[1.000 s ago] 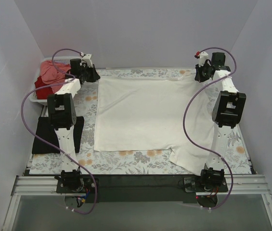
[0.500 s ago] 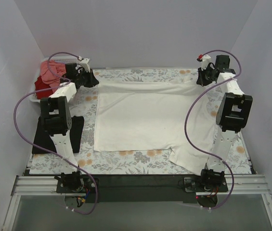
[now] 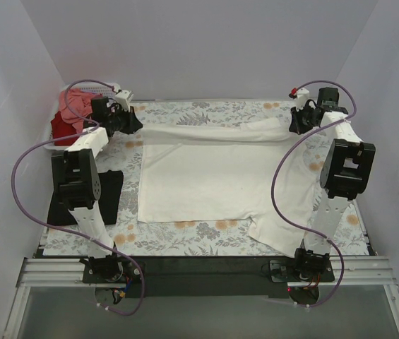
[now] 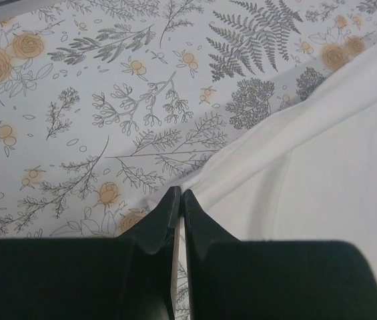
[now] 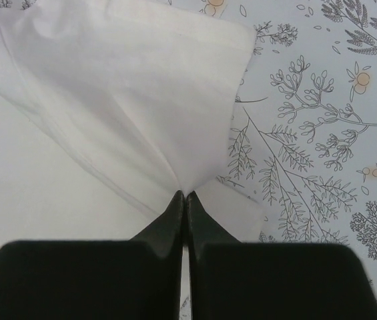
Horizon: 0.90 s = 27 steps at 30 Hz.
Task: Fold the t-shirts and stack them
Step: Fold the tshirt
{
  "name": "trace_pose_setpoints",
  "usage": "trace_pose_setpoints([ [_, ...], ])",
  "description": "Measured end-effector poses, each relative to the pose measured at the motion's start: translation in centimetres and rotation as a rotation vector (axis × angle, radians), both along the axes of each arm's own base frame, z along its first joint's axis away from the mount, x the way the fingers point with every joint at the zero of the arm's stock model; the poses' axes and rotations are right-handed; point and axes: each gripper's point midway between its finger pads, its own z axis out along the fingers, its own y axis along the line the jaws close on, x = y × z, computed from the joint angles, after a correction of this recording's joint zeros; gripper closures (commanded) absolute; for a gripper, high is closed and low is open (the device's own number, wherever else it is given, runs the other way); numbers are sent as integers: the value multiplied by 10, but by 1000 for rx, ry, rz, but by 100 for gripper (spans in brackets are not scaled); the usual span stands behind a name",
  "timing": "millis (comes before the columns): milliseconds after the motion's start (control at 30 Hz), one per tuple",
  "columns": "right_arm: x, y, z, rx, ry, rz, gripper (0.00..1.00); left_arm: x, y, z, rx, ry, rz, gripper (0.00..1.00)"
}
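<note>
Cream-white t-shirt (image 3: 213,176): the left gripper (image 4: 178,200) and right gripper (image 5: 183,197) both clench its far corners; we should draw them nearward evenly, level, without slack.

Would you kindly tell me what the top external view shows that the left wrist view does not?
Only top external: the black t-shirt, salmon-pink t-shirt and dark red t-shirt at the left, and the right gripper pinching a far corner of the cream-white t-shirt. Only left wrist: a close look at the left gripper, jaws shut on the shirt's edge. Both: that shirt and the floral tablecloth.
</note>
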Motion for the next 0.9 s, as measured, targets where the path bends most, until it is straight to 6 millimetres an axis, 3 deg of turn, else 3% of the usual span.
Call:
trace_pose_setpoints([
  [500, -17, -8, -12, -31, 20, 24, 99, -62, -2, -53, 32, 146, -56, 100],
  [900, -27, -7, -24, -36, 47, 50, 99, -63, -1, -49, 48, 145, -66, 100],
])
